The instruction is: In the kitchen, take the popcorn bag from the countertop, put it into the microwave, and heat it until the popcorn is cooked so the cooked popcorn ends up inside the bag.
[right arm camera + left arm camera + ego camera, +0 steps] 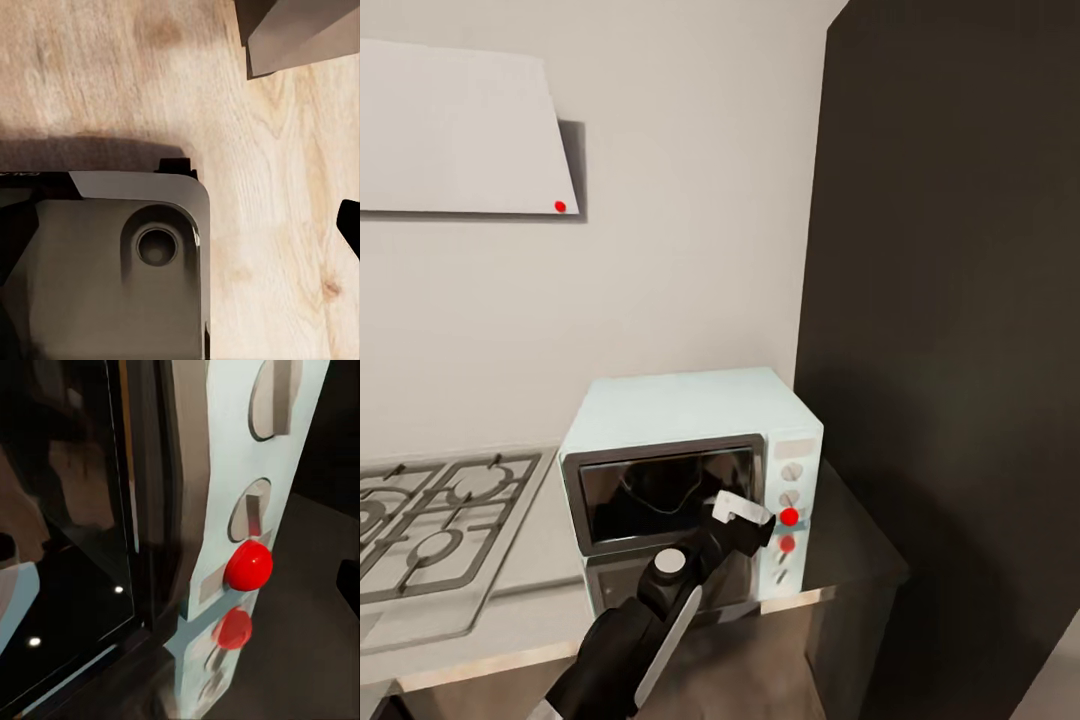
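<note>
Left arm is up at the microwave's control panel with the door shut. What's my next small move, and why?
Probably ease the left gripper forward onto the red button on the microwave. The door looks closed, the gripper sits just beside the panel, and the left wrist view has the button nearly centred ahead. Whether the bag is inside cannot be told.

One microwave (690, 470) stands on one tabletop (540, 610). Its side panel carries two round pale knobs (791, 472) and one red light (790, 517), with one red reflection of that light on the shiny surface just below it. One gas hob (430, 530) lies beside the microwave, with three burner grates in view. One white extractor hood (455, 130) hangs on the wall, bearing one red dot. One dark tall cabinet (950, 300) stands at the side. One robot arm (650, 620) reaches in.
</note>
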Controlling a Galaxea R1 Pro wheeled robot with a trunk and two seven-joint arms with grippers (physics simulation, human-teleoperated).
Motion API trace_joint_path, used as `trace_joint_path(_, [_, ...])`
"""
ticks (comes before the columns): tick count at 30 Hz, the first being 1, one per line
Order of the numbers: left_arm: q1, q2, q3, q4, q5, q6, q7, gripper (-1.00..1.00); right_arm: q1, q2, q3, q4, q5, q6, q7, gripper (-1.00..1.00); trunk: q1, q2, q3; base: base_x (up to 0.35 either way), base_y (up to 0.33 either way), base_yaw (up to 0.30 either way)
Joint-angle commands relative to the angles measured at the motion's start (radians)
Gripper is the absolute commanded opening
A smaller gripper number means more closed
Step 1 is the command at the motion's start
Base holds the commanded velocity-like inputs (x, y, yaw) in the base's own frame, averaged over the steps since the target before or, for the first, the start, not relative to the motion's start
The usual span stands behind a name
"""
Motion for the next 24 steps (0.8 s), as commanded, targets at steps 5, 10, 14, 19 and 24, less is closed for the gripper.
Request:
trace_joint_path(5, [-0.018, 0.001, 0.080, -0.002, 0.000, 0.007, 0.007, 1.00, -0.001, -0.001, -0.009, 0.003, 0.008, -0.006, 0.002, 1.00, 0.000, 0.000, -0.001, 0.009, 0.000, 0.000])
trace_joint_path(10, [-0.018, 0.001, 0.081, -0.004, 0.000, 0.008, 0.008, 1.00, -0.001, -0.001, -0.009, 0.003, 0.008, -0.006, 0.002, 1.00, 0.000, 0.000, -0.001, -0.257, 0.000, 0.000])
trace_joint_path(14, [-0.018, 0.001, 0.082, -0.004, -0.001, 0.008, 0.008, 1.00, -0.001, -0.001, -0.009, 0.003, 0.008, -0.005, 0.002, 1.00, 0.000, 0.000, -0.001, -0.341, 0.000, 0.000])
trace_joint_path(19, [-0.018, 0.001, 0.081, -0.004, 0.000, 0.008, 0.027, 1.00, -0.001, -0.001, -0.009, 0.003, 0.008, -0.006, 0.002, 1.00, 0.000, 0.000, -0.001, -0.345, 0.000, 0.000])
trace_joint_path(24, [-0.018, 0.001, 0.072, -0.007, 0.002, 0.008, 0.096, 1.00, -0.001, -0.001, -0.009, 0.003, 0.008, -0.006, 0.002, 1.00, 0.000, 0.000, -0.001, -0.347, 0.000, 0.000])
